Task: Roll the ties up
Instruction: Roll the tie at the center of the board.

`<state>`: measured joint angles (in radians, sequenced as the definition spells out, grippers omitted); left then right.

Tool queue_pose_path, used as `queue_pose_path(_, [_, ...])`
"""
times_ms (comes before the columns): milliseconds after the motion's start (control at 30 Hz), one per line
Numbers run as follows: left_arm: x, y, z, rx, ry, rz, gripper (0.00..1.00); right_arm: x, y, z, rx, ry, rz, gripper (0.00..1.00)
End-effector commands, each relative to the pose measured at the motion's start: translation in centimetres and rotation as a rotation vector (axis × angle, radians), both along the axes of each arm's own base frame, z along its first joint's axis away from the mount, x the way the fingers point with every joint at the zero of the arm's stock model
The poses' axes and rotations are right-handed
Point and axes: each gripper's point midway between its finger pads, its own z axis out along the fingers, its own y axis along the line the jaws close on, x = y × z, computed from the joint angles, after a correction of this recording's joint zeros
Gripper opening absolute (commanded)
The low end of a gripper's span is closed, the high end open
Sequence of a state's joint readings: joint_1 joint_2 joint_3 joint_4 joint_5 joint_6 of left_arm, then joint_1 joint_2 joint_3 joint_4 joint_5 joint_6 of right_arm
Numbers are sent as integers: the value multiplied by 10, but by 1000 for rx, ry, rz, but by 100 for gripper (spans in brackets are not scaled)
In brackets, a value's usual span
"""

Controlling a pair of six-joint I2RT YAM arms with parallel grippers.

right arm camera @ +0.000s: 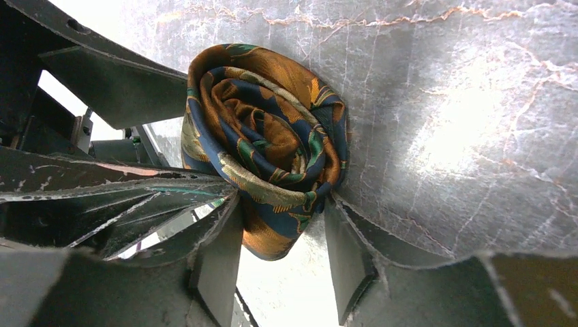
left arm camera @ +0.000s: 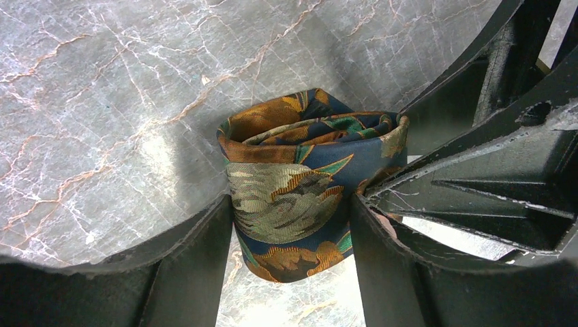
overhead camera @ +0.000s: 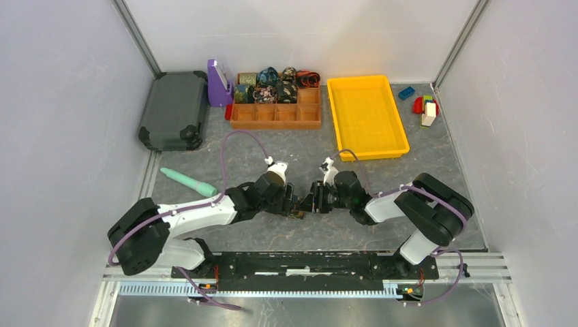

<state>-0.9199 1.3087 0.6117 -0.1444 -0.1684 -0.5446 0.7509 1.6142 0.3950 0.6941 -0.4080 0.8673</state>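
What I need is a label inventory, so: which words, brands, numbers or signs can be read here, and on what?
None: no text can be read in any view.
The rolled tie shows only a woven leaf pattern, with no label in sight.
The grey case, yellow tray, wooden box and toy blocks show no lettering; any marks on them would be too small to tell.
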Motion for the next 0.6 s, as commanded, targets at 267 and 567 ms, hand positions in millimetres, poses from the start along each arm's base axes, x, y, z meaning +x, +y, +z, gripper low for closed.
queue_pose_path(267, [-5, 12, -1, -34, 22, 3, 74, -5, 6, -6, 4, 20, 25, 52])
queue_pose_path(567, [-9, 11, -6, -184, 108, 68, 62, -3, 12, -1, 41, 8, 37, 61])
